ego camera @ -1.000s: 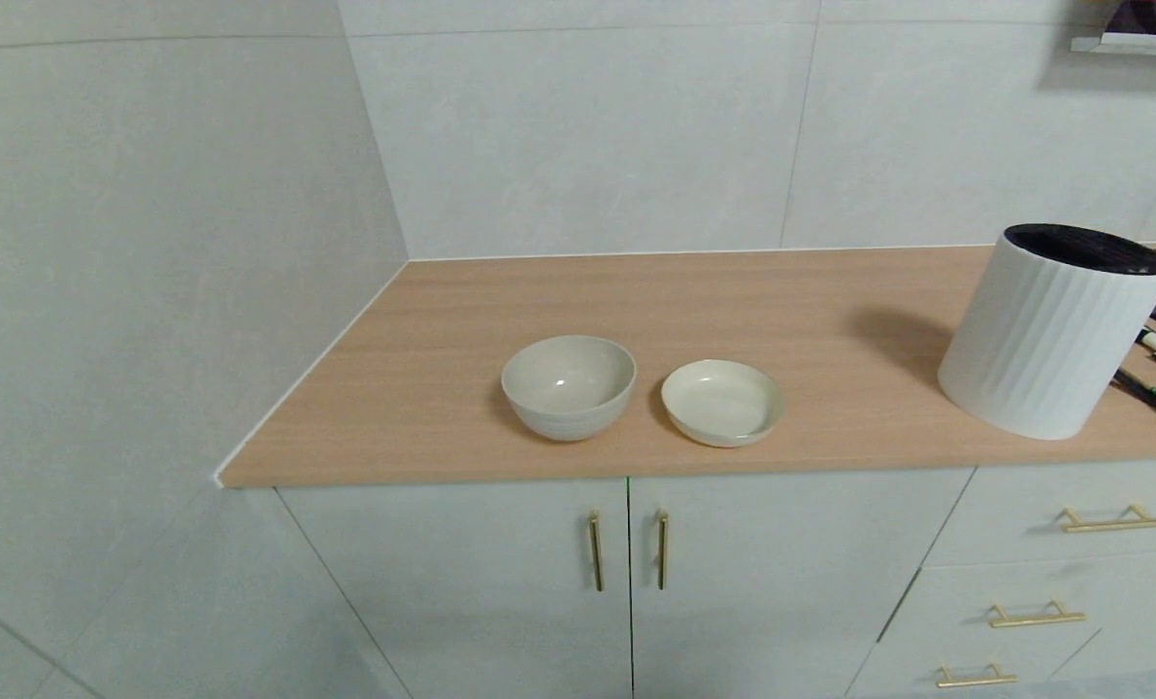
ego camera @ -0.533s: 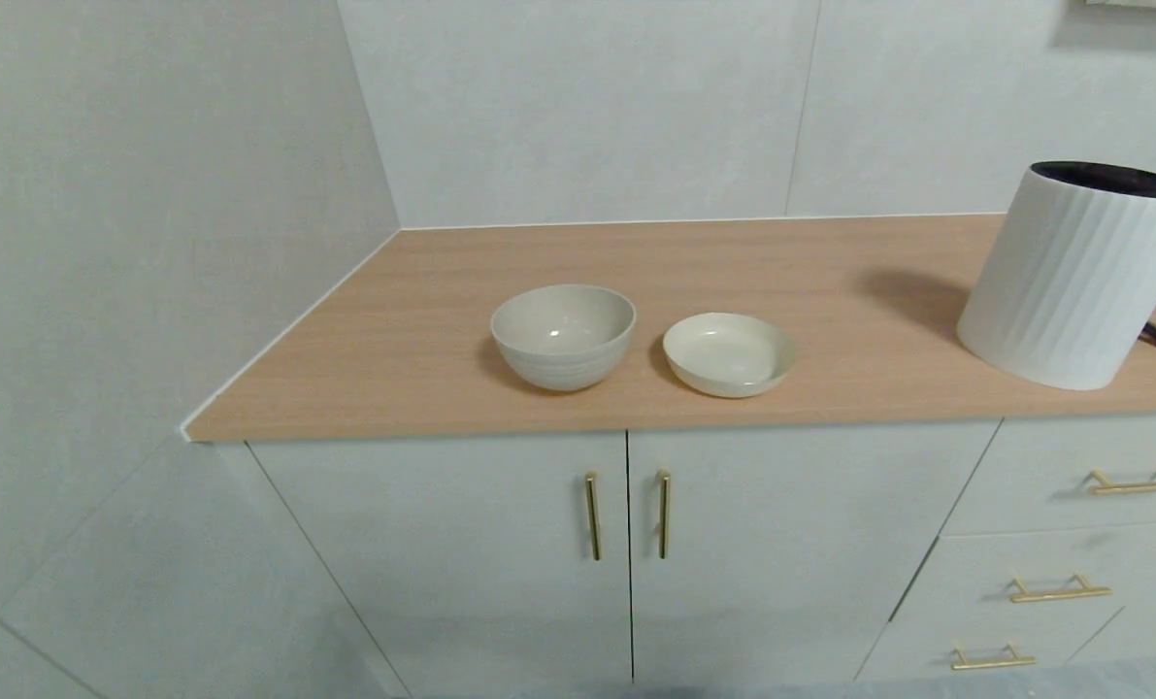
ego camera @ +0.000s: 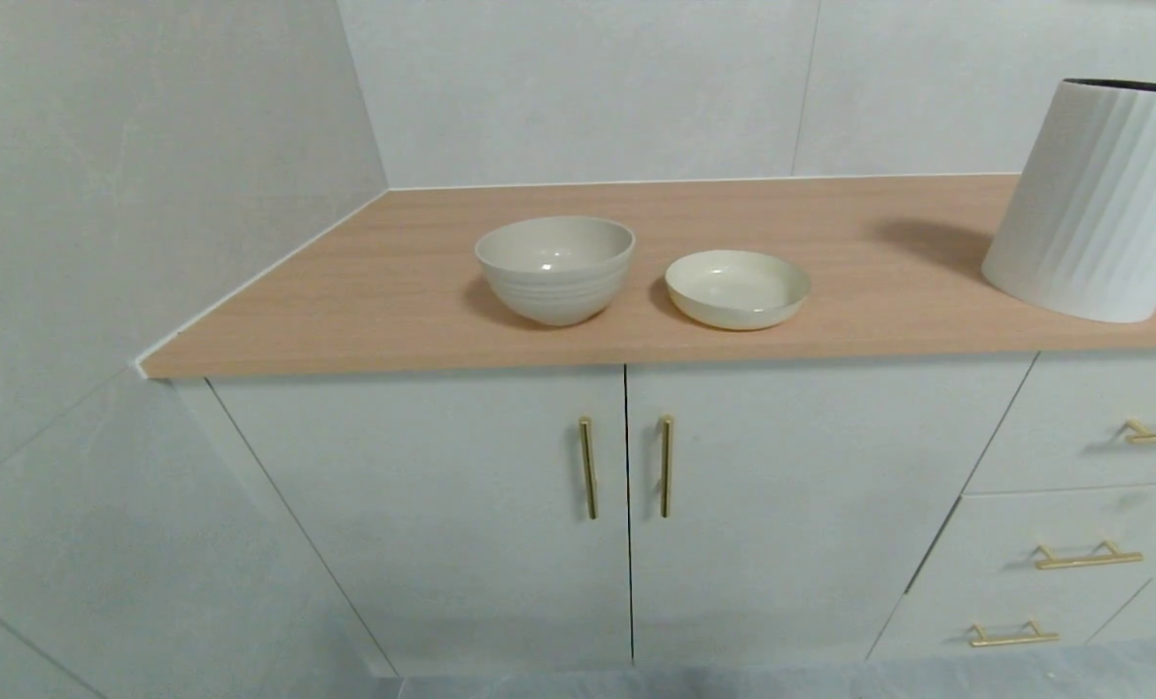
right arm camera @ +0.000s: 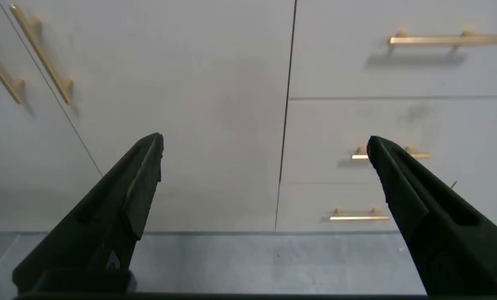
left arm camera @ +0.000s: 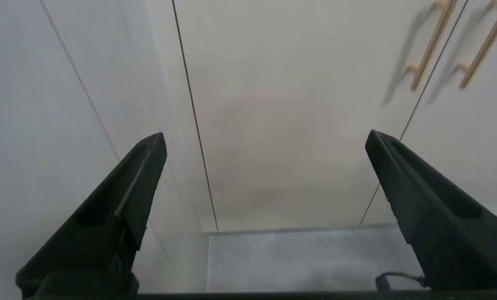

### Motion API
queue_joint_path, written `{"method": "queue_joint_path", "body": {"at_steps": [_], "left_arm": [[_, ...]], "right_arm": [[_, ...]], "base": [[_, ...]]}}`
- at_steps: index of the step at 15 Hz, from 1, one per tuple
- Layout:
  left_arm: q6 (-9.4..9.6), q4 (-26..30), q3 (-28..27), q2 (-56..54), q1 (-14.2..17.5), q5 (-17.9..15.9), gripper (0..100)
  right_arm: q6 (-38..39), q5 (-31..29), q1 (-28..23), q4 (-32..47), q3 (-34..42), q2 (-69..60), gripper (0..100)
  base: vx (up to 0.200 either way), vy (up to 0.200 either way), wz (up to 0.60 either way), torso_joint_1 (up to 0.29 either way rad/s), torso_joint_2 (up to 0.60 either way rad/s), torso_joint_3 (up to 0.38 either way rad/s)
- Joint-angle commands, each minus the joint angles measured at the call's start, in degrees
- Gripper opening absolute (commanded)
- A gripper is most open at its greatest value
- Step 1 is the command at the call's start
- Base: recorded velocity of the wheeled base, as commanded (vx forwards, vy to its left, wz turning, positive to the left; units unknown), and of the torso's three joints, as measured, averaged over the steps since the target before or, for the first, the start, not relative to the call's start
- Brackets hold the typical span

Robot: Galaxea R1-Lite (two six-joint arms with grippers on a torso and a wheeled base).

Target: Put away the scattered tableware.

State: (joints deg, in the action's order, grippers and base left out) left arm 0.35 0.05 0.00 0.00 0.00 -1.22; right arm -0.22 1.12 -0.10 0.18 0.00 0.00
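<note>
A deep grey-beige bowl point(ego camera: 555, 267) stands on the wooden countertop point(ego camera: 422, 291), left of a shallow cream dish point(ego camera: 737, 288); they sit apart, close to the front edge. My left gripper point(left arm camera: 265, 150) is open, low before the white cabinet door, with nothing between its fingers point(left arm camera: 119, 212). My right gripper point(right arm camera: 265, 150) is open too, facing the cabinet front beside the drawers, and holds nothing.
A tall white ribbed container point(ego camera: 1102, 204) stands on the counter at the right. Below are two cabinet doors with gold handles point(ego camera: 588, 467) and drawers point(ego camera: 1087, 557) to the right. Tiled walls close the back and left side.
The head camera has dropped lower, so the counter and bowls sit higher in view and more cabinet front shows. The bowl and dish have not moved.
</note>
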Motion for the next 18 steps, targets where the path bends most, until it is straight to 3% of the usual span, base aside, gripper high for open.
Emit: {"method": "queue_joint_path", "body": {"at_steps": [1,7,18], "left_arm": [[0.0,-0.05,0.0,0.0,0.0,-0.01,100],[0.0,-0.05,0.0,0.0,0.0,-0.01,100],[0.0,-0.05,0.0,0.0,0.0,-0.01,100]], "right_arm": [[-0.04,0.02,0.01,-0.01,0.0,0.0,100],[-0.04,0.02,0.01,-0.01,0.0,0.0,100],[-1.63,1.34,0.1,-0.45,-1.49,0.35,100]], "base": [[0.0,0.0,0.0,-0.159,0.45,0.3],[0.0,0.0,0.0,-0.111,0.38,0.272],[0.0,0.0,0.0,-0.004,0.01,0.008]]}}
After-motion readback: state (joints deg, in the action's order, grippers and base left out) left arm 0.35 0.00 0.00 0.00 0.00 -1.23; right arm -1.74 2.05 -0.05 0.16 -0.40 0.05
